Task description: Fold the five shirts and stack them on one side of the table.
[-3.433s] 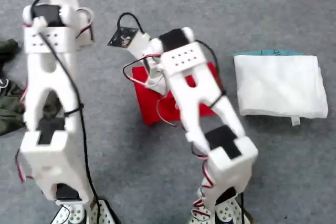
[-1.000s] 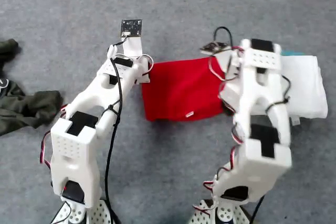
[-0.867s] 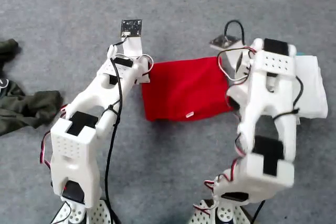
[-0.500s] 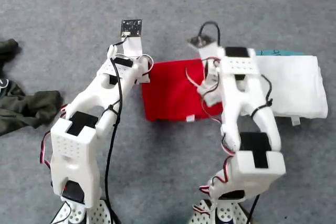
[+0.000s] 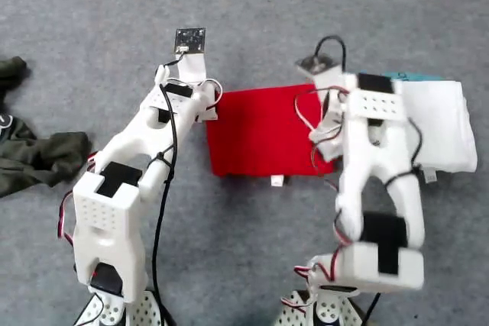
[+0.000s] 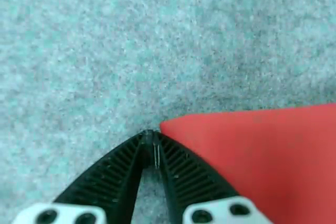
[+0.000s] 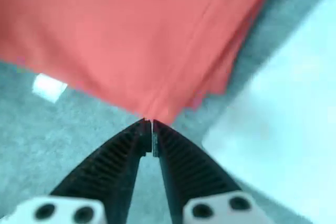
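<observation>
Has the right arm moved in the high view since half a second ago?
Yes. The right arm has swung sideways toward the folded white shirt, away from the left arm, which kept its place.

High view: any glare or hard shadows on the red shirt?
High view: the light is even, with no glare on the red shirt; the arms cast only faint, soft shadows on the grey table. Left wrist view: no hard shadow under the left claw. Right wrist view: the white shirt reads very bright, with little fold detail.
</observation>
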